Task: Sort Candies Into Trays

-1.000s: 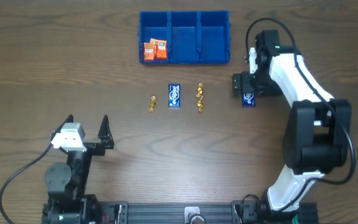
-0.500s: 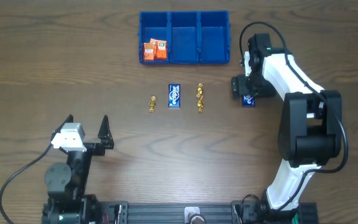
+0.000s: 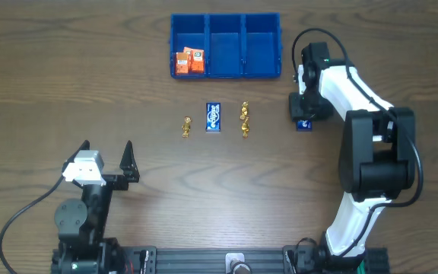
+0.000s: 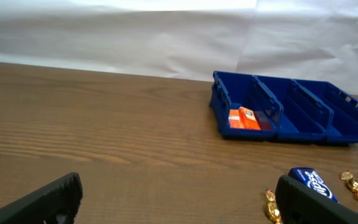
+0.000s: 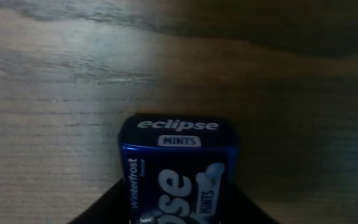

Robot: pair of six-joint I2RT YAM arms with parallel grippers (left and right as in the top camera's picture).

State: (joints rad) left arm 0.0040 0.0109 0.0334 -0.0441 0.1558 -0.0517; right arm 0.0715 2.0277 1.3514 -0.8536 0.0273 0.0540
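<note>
A blue three-compartment tray [image 3: 226, 74] [image 4: 221, 106] stands at the table's far side, with orange candies [image 3: 189, 62] [image 4: 243, 118] in its left compartment. Below it on the table lie a blue mint tin [image 3: 214, 116] [image 4: 313, 183] and three gold candies [image 3: 187, 126] [image 3: 245, 111] [image 3: 245, 129]. To the right of the tray, my right gripper [image 3: 303, 113] is low over a second blue mint tin [image 3: 304, 125] [image 5: 178, 167], its fingers pressed against the tin's two sides. Near the front left, my left gripper [image 3: 106, 155] [image 4: 179, 208] stands open and holds nothing.
The tray's middle and right compartments [image 3: 261, 46] hold nothing. Bare wood spreads across the left half of the table and in front of the candies. A white backdrop [image 4: 135, 37] rises behind the table's far edge.
My right gripper has moved down over the mint tin, and its fingers have drawn in. The left arm has stayed still.
</note>
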